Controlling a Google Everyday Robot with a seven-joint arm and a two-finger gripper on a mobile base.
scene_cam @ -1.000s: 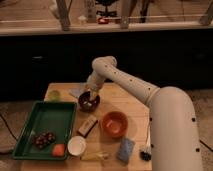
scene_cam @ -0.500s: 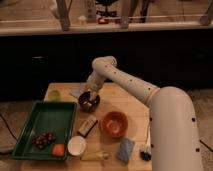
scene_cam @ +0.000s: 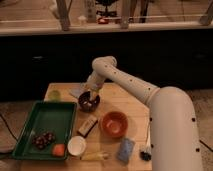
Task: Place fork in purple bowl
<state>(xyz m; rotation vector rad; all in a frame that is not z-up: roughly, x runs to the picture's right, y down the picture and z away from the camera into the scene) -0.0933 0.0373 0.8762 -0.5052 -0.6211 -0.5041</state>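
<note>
The purple bowl stands on the wooden table, left of the middle and behind the orange bowl. My gripper hangs at a slant over the purple bowl, with its tip at or just inside the rim. The white arm comes in from the lower right and bends above the bowl. The fork does not show; the gripper covers the inside of the bowl.
A green tray at the left holds dark grapes and an orange fruit. In front lie a small white bowl, a brown packet, a yellow item, a blue sponge and a dish brush. A green item sits at the back left.
</note>
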